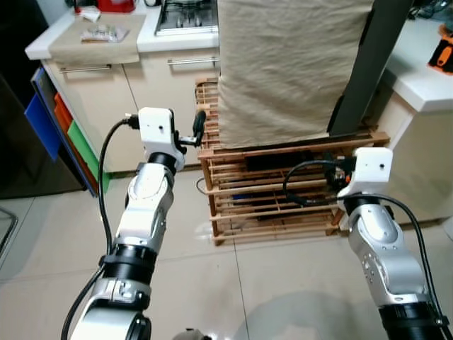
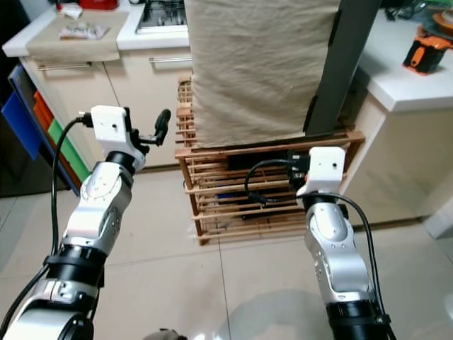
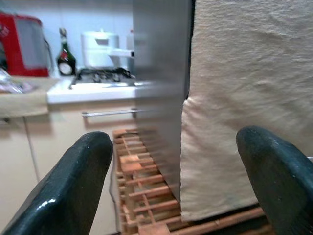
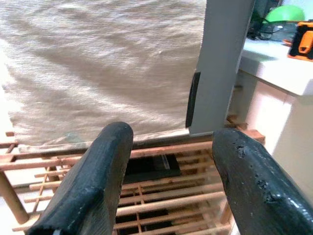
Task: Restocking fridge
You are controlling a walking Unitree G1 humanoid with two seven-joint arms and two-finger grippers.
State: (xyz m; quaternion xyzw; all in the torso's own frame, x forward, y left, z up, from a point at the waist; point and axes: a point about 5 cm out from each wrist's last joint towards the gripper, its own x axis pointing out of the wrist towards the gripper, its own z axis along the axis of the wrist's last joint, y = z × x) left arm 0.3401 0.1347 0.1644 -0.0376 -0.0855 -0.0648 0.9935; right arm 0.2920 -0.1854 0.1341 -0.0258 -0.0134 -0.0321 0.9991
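Note:
A small grey fridge (image 1: 369, 67) stands on a slatted wooden rack (image 1: 276, 193), with a beige cloth (image 1: 283, 71) draped over its top and front. My left gripper (image 3: 181, 188) is raised beside the fridge's left front corner, open and empty; one of its black fingers (image 1: 200, 125) sits just left of the cloth. My right gripper (image 4: 171, 181) is lower, in front of the rack's upper shelf below the cloth's hem. It is open with nothing between its fingers. A dark flat object (image 4: 154, 169) lies on the rack under the fridge.
Behind the fridge runs a kitchen counter with a gas hob (image 1: 185, 18), a white pot (image 3: 100, 49) and a bottle (image 3: 65, 55). Coloured boards (image 1: 64, 127) lean against the cabinet on the left. A white counter on the right carries an orange tool (image 1: 442, 49). Tiled floor lies before the rack.

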